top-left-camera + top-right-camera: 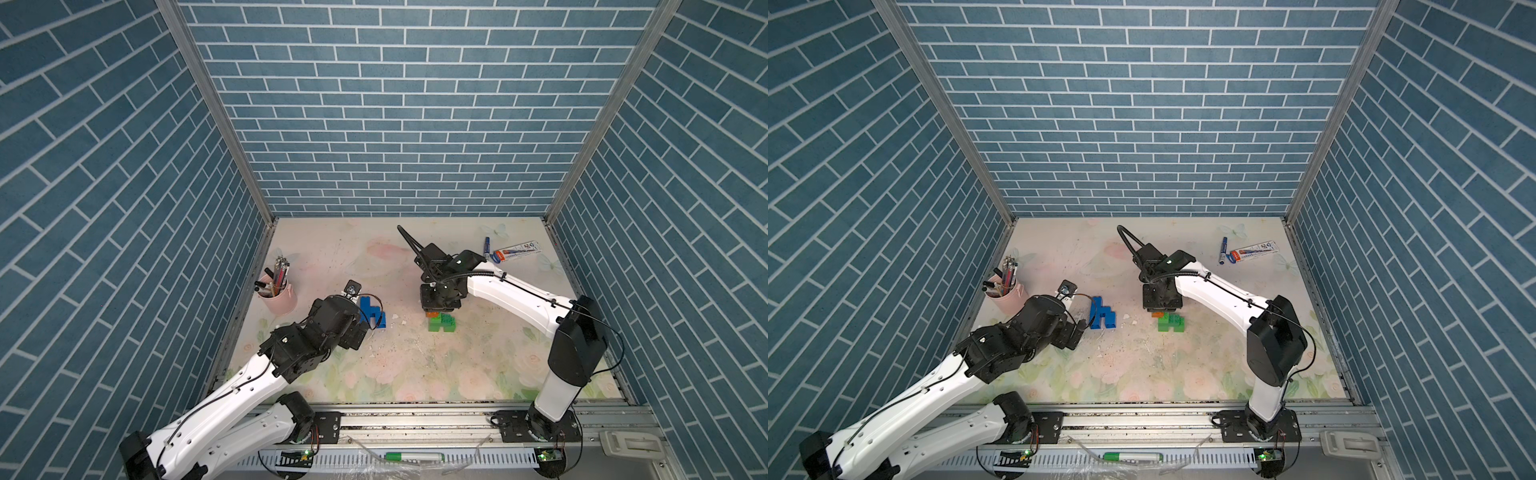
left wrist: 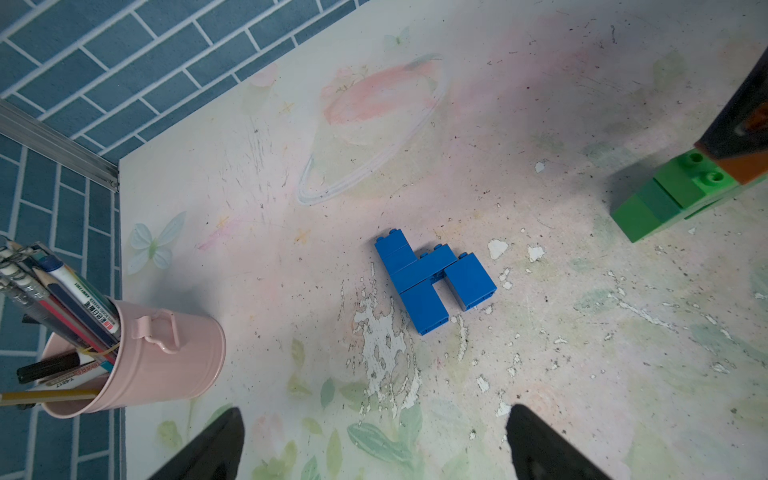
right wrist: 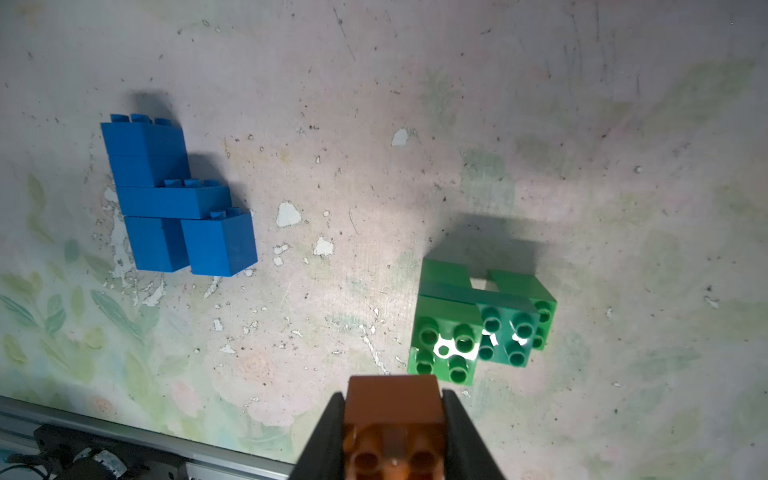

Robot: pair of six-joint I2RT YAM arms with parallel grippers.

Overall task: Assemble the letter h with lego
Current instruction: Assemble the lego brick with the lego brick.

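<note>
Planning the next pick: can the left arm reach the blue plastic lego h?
Probably yes: the open, empty left gripper faces the blue plastic lego h, with only bare tabletop between them.

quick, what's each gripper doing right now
Left gripper: open, holding nothing.
Right gripper: shut on the orange brick.

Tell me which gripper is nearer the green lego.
Right. The right gripper, shut on the orange brick, hangs close above the green lego. The left gripper is open and farther off, with the blue h between it and the green lego.
</note>
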